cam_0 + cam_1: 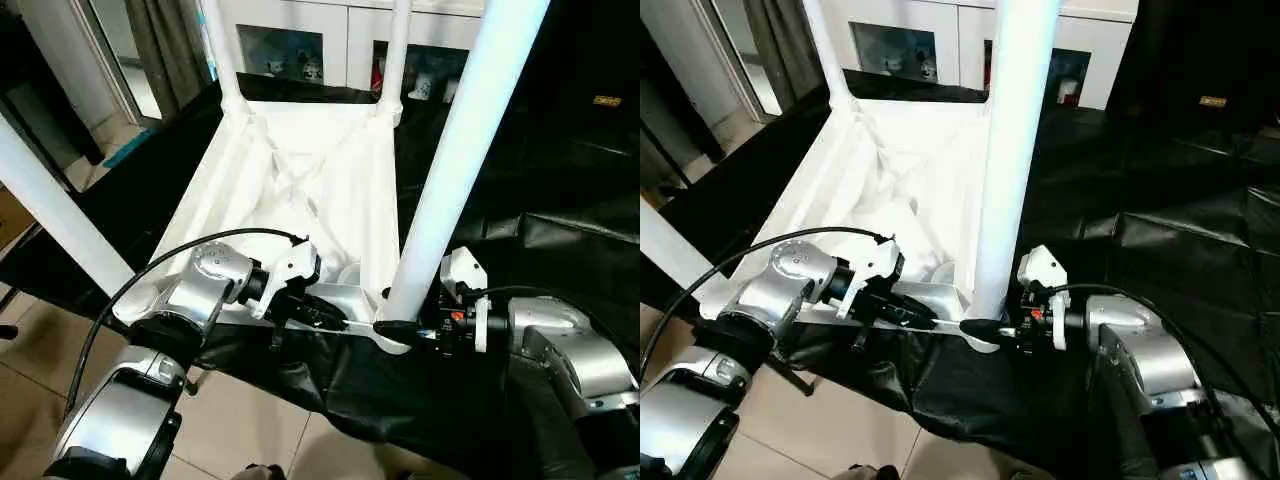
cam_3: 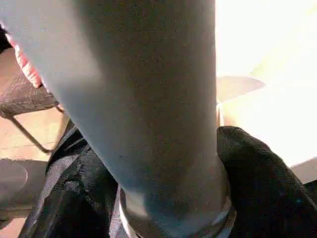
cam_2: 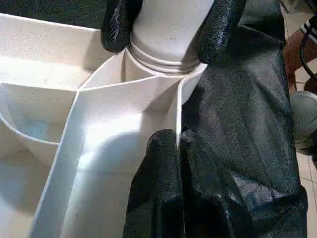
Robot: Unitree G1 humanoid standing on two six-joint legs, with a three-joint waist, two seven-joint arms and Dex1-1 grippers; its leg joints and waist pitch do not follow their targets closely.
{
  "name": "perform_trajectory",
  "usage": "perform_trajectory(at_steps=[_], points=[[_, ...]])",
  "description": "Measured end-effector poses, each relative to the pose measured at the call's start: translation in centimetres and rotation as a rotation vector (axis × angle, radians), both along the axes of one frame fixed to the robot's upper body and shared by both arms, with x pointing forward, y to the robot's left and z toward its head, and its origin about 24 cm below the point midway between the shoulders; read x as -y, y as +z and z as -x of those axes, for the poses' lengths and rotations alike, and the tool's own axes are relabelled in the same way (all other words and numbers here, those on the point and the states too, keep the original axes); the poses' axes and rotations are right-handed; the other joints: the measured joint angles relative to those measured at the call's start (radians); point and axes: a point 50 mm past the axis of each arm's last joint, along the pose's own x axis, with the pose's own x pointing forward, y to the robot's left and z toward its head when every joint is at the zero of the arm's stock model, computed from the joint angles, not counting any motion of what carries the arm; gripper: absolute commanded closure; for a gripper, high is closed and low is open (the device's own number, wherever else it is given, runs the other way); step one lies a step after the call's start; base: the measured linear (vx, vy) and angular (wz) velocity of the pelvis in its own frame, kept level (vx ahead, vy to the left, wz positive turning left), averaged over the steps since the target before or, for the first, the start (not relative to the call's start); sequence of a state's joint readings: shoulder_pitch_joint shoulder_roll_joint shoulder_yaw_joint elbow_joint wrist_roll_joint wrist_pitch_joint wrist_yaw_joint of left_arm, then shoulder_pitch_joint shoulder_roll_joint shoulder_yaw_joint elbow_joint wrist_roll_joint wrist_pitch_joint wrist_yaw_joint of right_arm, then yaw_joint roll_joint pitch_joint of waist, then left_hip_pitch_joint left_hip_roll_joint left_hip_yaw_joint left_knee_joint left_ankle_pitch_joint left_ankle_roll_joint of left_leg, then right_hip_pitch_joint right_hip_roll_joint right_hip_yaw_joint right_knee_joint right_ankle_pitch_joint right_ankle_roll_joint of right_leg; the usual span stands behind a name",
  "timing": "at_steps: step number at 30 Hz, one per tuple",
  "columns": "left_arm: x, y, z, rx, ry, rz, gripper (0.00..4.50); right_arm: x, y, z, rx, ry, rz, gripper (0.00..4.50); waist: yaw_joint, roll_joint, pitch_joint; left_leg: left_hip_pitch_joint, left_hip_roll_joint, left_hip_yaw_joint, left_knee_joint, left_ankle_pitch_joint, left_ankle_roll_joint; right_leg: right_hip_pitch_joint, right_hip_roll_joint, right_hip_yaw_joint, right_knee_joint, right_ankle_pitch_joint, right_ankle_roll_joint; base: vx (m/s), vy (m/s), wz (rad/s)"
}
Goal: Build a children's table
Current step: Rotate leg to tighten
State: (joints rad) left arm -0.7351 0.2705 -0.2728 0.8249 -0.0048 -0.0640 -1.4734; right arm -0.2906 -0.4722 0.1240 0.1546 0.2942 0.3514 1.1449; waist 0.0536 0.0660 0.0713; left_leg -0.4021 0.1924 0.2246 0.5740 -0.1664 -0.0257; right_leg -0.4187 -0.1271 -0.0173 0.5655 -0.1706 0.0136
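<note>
The table (image 1: pixel 300 190) lies upside down on a black-draped surface (image 1: pixel 560 230), its near-right leg (image 1: pixel 462 150) upright in its socket, right gripper (image 1: pixel 400 328) clamped round that leg's base, seemingly seating it, while the left gripper (image 1: pixel 318 310) pinches the rim beside it, likely steadying.

The white plastic table (image 1: pixel 300 190) lies upside down, its ribbed underside facing up. Four round white legs stand upright in its corner sockets. The near right leg (image 1: pixel 470 150) rises from the socket just beside the right pincer (image 1: pixel 405 328), whose black fingers flank its base. The left pincer (image 1: pixel 325 315) sits at the top's near rim.
</note>
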Motion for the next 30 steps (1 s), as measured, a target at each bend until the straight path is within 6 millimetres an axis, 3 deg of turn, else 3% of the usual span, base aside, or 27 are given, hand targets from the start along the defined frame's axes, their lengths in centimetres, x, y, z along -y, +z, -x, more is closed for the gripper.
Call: perform_trajectory(at_steps=[6, 11, 17, 20, 21, 24, 26, 30], points=[[0.4, -0.1, -0.5, 0.053, 0.084, 0.009, 4.5, -0.9, -0.5, -0.4, 0.027, -0.156, -0.013, 1.85, -0.008, -0.001, 0.0, 0.002, 0.0, 0.0, 0.001, -0.003, -0.005, 0.0, 0.0, 0.002, 0.004, 0.0, 0.0, 0.0, 0.0, 0.0], [2.8, -0.3, -1.8, 0.112, 0.283, 0.023, 4.5, -1.2, -1.1, -2.5, 0.067, -0.524, -0.02, 1.91, -0.03, -0.003, 0.001, 0.006, -0.002, -0.001, 0.0, -0.003, -0.006, 0.002, 0.0, 0.004, 0.002, -0.005, 0.009, -0.021, 0.003, -0.02], [4.8, -0.7, -2.2, 0.128, 0.414, 0.039, 4.5, -1.9, -1.3, -3.9, 0.083, -0.764, -0.027, 1.91, -0.048, -0.004, 0.001, 0.009, -0.006, -0.002, -0.008, -0.003, -0.006, 0.005, 0.0, 0.003, -0.009, -0.006, 0.011, 0.0, 0.0, 0.0], [5.0, -0.7, -2.2, 0.128, 0.429, 0.044, 4.5, -1.9, -1.4, -4.1, 0.093, -0.778, -0.027, 1.91, -0.05, -0.001, 0.001, 0.009, -0.008, -0.002, -0.011, -0.003, -0.006, 0.005, 0.0, 0.004, -0.013, -0.006, 0.011, 0.0, 0.0, 0.0], [5.0, -0.7, -2.2, 0.128, 0.428, 0.044, 4.5, -1.9, -1.4, -4.1, 0.095, -0.779, -0.031, 1.36, -0.05, -0.001, 0.001, 0.009, -0.008, -0.002, -0.011, -0.003, -0.006, 0.005, 0.0, 0.004, -0.013, -0.006, 0.011, 0.0, 0.0, 0.0], [5.1, -0.7, -2.2, 0.132, 0.419, 0.05, 4.5, -1.9, -1.3, -4.0, 0.097, -0.766, -0.038, 1.16, -0.05, -0.001, 0.001, 0.008, -0.008, -0.002, -0.011, -0.003, -0.006, 0.004, 0.0, 0.004, -0.013, -0.006, 0.011, 0.0, 0.0, 0.0], [5.1, -0.7, -2.0, 0.125, 0.397, 0.053, 4.5, -1.5, -1.2, -3.8, 0.103, -0.727, -0.034, 0.77, -0.049, -0.001, 0.001, 0.008, -0.008, -0.002, -0.01, -0.003, -0.006, 0.005, 0.0, 0.004, -0.014, -0.006, 0.01, 0.0, 0.0, 0.0], [4.2, -0.5, -1.7, 0.109, 0.308, 0.047, 4.5, -0.5, -0.9, -2.8, 0.126, -0.529, 0.017, 0.77, -0.047, 0.0, 0.0, 0.009, -0.008, -0.002, -0.01, -0.003, -0.006, 0.006, -0.001, 0.005, -0.01, 0.006, 0.003, 0.014, -0.003, 0.01]])
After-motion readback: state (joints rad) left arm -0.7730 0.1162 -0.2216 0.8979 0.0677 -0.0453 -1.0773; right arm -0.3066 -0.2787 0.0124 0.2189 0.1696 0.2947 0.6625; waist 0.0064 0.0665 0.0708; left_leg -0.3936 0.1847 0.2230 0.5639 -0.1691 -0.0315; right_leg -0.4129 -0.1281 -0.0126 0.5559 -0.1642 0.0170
